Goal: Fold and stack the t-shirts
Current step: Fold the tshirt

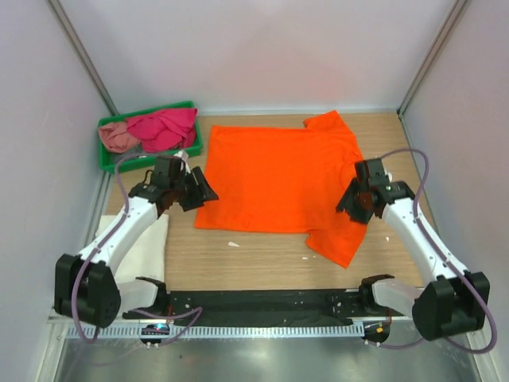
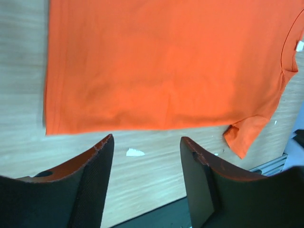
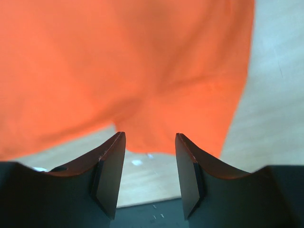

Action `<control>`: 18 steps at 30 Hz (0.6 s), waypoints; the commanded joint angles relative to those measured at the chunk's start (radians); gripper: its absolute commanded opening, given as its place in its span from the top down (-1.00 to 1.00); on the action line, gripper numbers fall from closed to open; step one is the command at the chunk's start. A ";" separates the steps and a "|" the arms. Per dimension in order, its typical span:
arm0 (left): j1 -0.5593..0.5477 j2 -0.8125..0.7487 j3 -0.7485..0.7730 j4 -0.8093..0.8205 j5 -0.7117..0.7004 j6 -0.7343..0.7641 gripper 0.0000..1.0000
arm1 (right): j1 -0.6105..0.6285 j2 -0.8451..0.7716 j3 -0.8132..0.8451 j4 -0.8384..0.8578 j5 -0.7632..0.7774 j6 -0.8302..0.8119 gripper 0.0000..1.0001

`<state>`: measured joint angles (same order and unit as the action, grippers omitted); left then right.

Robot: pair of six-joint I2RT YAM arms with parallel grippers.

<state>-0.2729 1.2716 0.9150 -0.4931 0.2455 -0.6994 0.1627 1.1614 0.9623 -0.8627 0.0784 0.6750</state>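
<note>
A bright orange t-shirt [image 1: 278, 179] lies spread flat in the middle of the table, one sleeve at the back right and one at the front right. My left gripper [image 1: 205, 189] hovers at its left edge, open, nothing between the fingers. In the left wrist view the orange t-shirt [image 2: 166, 61] fills the top, and the left gripper [image 2: 147, 142] stands over bare wood. My right gripper [image 1: 347, 208] is open above the shirt's right side. In the right wrist view the right gripper [image 3: 150, 137] is empty, over the edge of the orange t-shirt [image 3: 123, 66]. A white t-shirt [image 1: 151, 243] lies under the left arm.
A green tray [image 1: 147, 111] at the back left holds a magenta t-shirt [image 1: 163, 127] and a dusty pink one [image 1: 118, 138]. A small white scrap [image 1: 234, 244] lies on the wood in front of the orange shirt. Walls enclose the table on three sides.
</note>
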 commanded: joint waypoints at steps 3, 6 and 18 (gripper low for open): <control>0.032 -0.138 -0.151 -0.024 0.012 -0.054 -0.23 | 0.018 -0.221 -0.183 -0.119 0.003 0.179 -0.05; 0.102 -0.156 -0.218 0.000 0.040 -0.086 -0.18 | 0.020 -0.233 -0.232 -0.142 0.040 0.204 -0.04; 0.215 -0.020 -0.255 0.065 0.095 -0.161 0.11 | -0.161 -0.193 -0.352 -0.010 -0.005 0.137 0.16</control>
<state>-0.0639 1.2469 0.6502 -0.4606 0.3275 -0.8398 0.0380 0.9672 0.6117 -0.9199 0.0830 0.8639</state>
